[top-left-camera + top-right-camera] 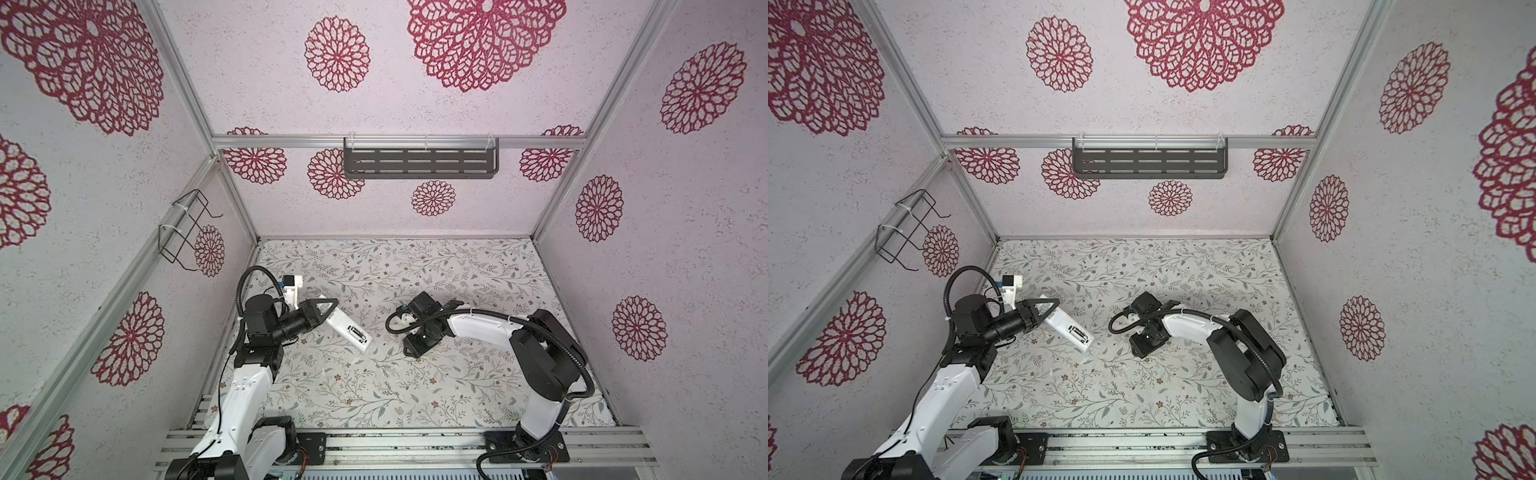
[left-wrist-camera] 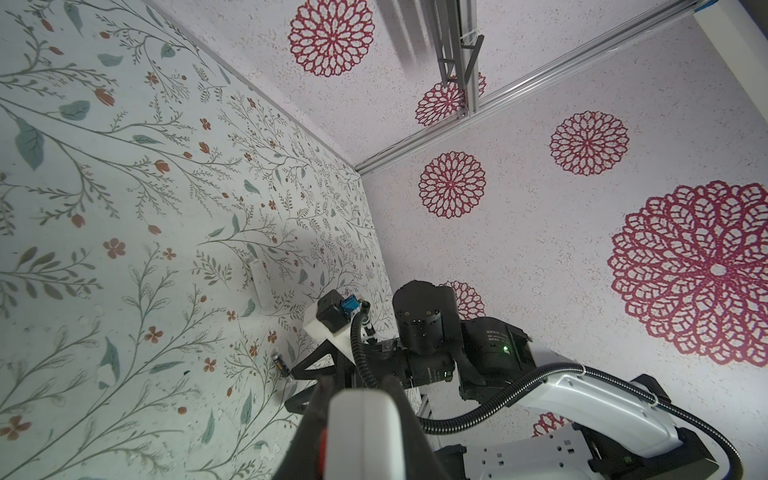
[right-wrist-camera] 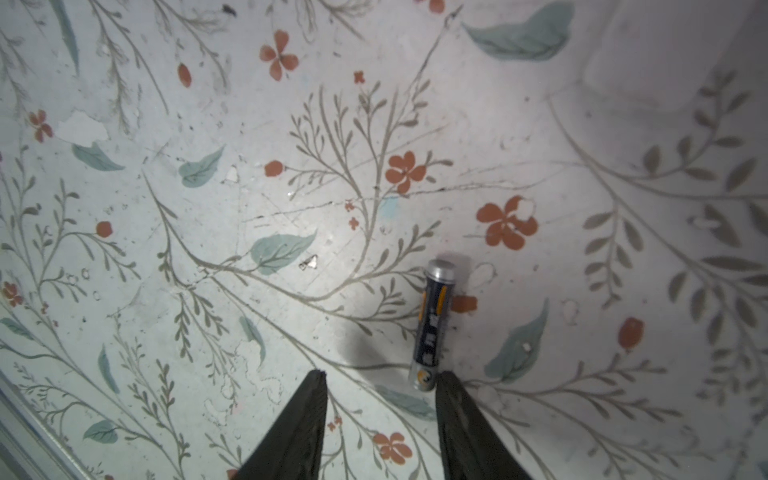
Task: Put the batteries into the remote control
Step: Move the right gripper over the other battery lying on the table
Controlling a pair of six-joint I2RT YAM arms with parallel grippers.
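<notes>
My left gripper (image 1: 327, 310) (image 1: 1045, 310) is shut on one end of the white remote control (image 1: 348, 328) (image 1: 1069, 326) and holds it slanted above the table, back side up. A small dark and yellow piece that looks like a battery (image 1: 354, 332) sits in its open recess. In the left wrist view the remote control (image 2: 361, 432) fills the space between the fingers. My right gripper (image 3: 382, 376) (image 2: 291, 388) points down at the table, open. A dark battery (image 3: 432, 324) (image 2: 281, 363) lies flat there, its near end just inside one fingertip (image 3: 444, 380).
A flat white piece (image 2: 259, 282) (image 3: 648, 62) lies on the floral table a little beyond the battery. A dark slotted shelf (image 1: 419, 162) hangs on the back wall and a wire rack (image 1: 187, 228) on the left wall. Metal rails (image 1: 415, 444) run along the table's front.
</notes>
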